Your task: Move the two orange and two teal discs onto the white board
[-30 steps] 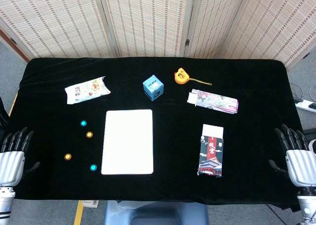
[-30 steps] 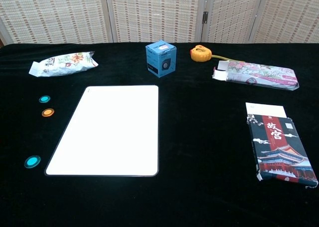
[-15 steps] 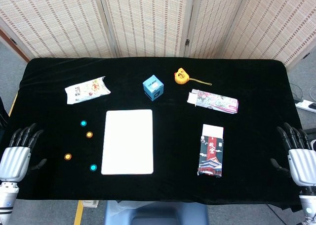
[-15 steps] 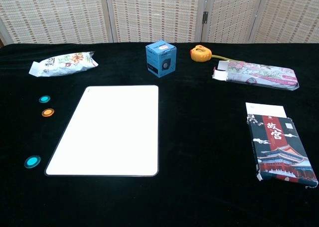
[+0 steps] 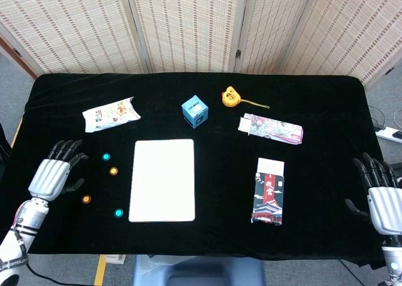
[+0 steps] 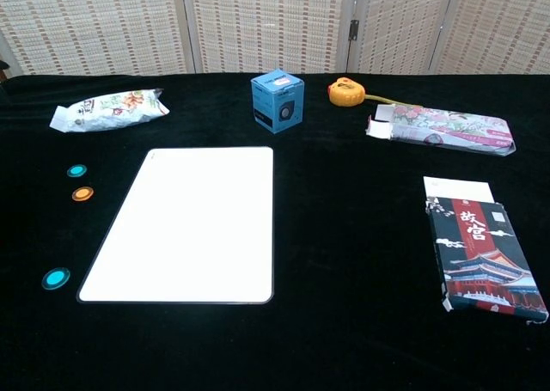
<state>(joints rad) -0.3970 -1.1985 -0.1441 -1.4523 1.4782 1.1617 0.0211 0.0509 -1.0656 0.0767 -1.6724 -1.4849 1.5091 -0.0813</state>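
The white board [image 5: 162, 180] [image 6: 190, 223] lies flat near the table's middle. Left of it sit two teal discs [image 5: 106, 156] [image 5: 119, 213] and two orange discs [image 5: 114, 171] [image 5: 86, 199]. The chest view shows a teal disc [image 6: 77, 171], an orange disc [image 6: 82, 194] and the nearer teal disc [image 6: 56, 277]. My left hand [image 5: 54, 172] hovers over the table left of the discs, fingers spread, holding nothing. My right hand [image 5: 380, 195] stays at the table's right edge, fingers apart and empty.
A snack bag [image 5: 110, 114] lies behind the discs. A blue box [image 5: 195, 110], an orange tape measure [image 5: 231, 97], a floral box [image 5: 271, 128] and a dark printed box [image 5: 269, 191] sit behind and right of the board.
My left hand has moved from the table's left edge up and inward toward the discs. The right hand has barely moved. The discs and board have not moved.
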